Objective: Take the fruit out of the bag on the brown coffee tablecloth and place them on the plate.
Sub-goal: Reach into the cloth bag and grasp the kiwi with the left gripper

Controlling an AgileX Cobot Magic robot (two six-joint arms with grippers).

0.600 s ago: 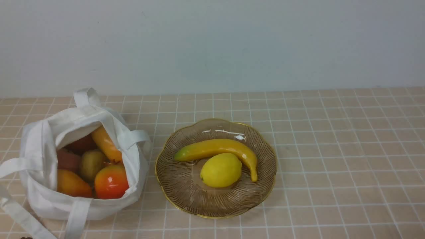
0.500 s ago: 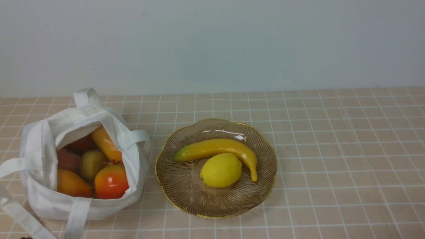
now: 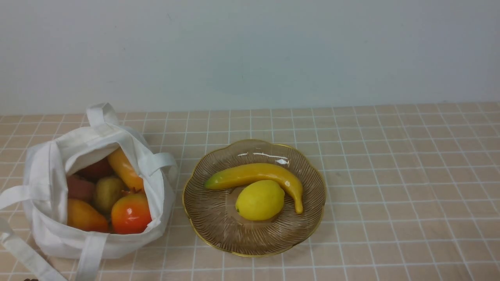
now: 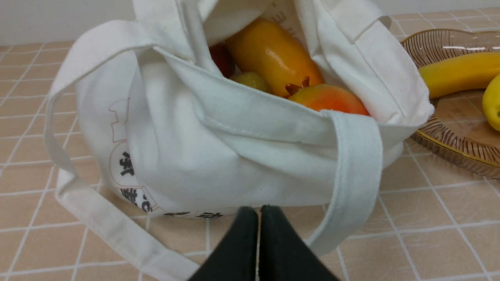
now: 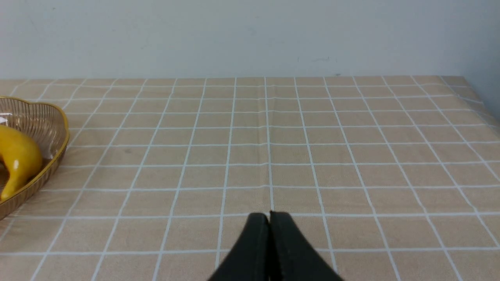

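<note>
Black print [image 4: 125, 168] on the bag [image 4: 242, 156] and both pressed-together jaws show only wrist-side.

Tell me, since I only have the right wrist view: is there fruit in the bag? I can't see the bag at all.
Observer: Yes. The bag stands open with several fruits inside, and a pomegranate sits nearest the front.
Operator: I see a banana end on the plate. Is anything else there?
Observer: A lemon lies against the banana on the plate.
Operator: And the left arm?
Observer: The left fingers are shut together, low before the bag's side, holding nothing.
</note>
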